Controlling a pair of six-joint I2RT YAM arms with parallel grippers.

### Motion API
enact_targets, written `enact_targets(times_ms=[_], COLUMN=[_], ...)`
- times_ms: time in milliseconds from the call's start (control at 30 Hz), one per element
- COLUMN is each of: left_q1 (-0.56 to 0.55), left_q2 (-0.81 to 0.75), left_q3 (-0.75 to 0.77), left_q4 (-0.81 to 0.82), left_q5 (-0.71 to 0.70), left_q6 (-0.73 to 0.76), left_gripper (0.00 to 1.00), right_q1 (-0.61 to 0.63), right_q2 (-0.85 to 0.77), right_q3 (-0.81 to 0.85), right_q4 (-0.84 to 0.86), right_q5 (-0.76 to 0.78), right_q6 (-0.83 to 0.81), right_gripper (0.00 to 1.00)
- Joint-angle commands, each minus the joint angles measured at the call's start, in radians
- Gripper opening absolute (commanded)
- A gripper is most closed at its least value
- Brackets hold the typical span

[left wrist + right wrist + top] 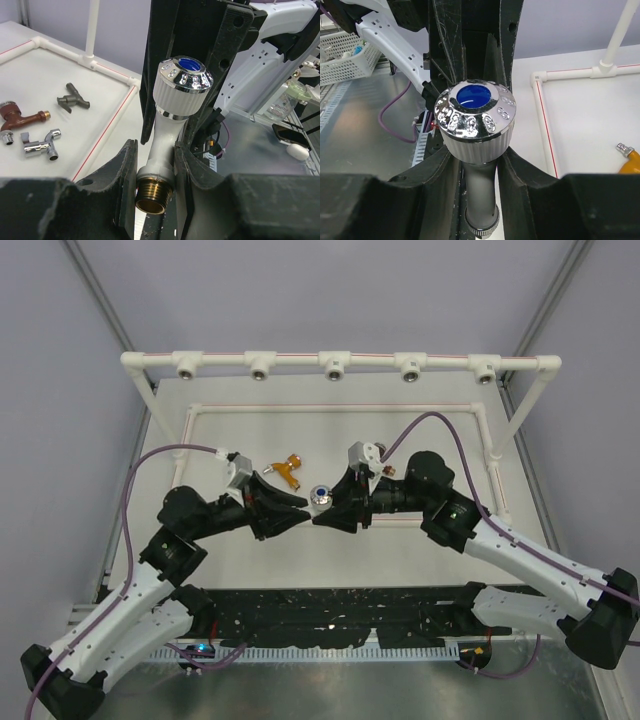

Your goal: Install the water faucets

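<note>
Across the top view spreads the white desk (400, 440). It bears a raised pipe frame (300, 359) along the upper part of the frame, with five metal-ringed tee sockets (334, 365) in a row. A flat pipe rectangle (330, 406) lies on the surface below it.

The left arm (130, 600) and the right arm (520, 550) rise from the lower corners and meet at frame centre.

The left claw (156, 155) is clamped on the white faucet (165, 125) low on its body, just above the brass thread. The right claw (480, 165) is closing on the same faucet's neck, just under the ribbed knob with its chrome cap and blue centre. The white faucet sits between the two claws at the centre of the top view.

The orange-gold faucet (290, 472) lies on the desk inside the rectangle, just to the upper left of the held one.

At the left of the left wrist view, three more faucets lie on the desk:
- The copper-brown faucet (22, 119) and the chrome faucet (40, 145) lie just beside each other.
- The dark grey faucet (74, 100) lies apart, to their upper right.
</note>
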Motion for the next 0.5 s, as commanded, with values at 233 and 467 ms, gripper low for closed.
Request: enact_targets(times_ms=[233, 467], left_q1=[-0.004, -0.002], left_q2=[-0.021, -0.019], left_q3=[0.038, 0.064], left_q4=[0.066, -0.055], left_q5=[-0.02, -0.088], left_q6=[-0.024, 0.022], left_gripper=[0.0, 0.23], right_q1=[0.013, 0.007], right_q2=[0.013, -0.004], right_q3=[0.04, 0.021], right_q4=[0.039, 0.032], right_q5=[-0.009, 0.023], right_q6=[0.018, 0.009], right_gripper=[0.33, 0.06])
